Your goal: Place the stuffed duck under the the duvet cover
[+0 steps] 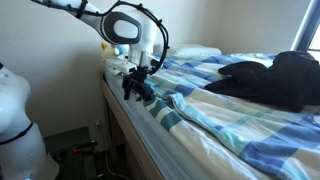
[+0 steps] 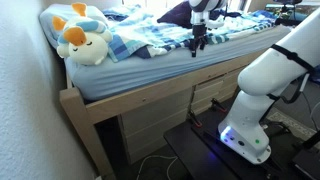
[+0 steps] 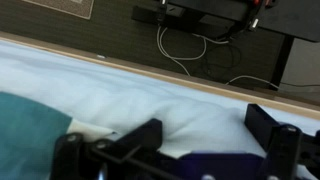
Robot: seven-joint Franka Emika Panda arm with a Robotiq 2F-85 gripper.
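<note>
1. The claw [image 1: 140, 94] hangs over the bed's edge with its 2 fingers spread wide. In the wrist view nothing sits between them, and white sheet [image 3: 150, 95] and a teal patch of the duvet cover lie below.
2. The stuffed duck [image 2: 80, 38] lies well apart from the claw, in plain sight at the bed's corner by the wall.
3. The duvet cover [image 1: 225, 112] is rumpled just beside the claw.
4. A black bundle [image 1: 280, 78] rests on the cover, farther from the claw.
</note>
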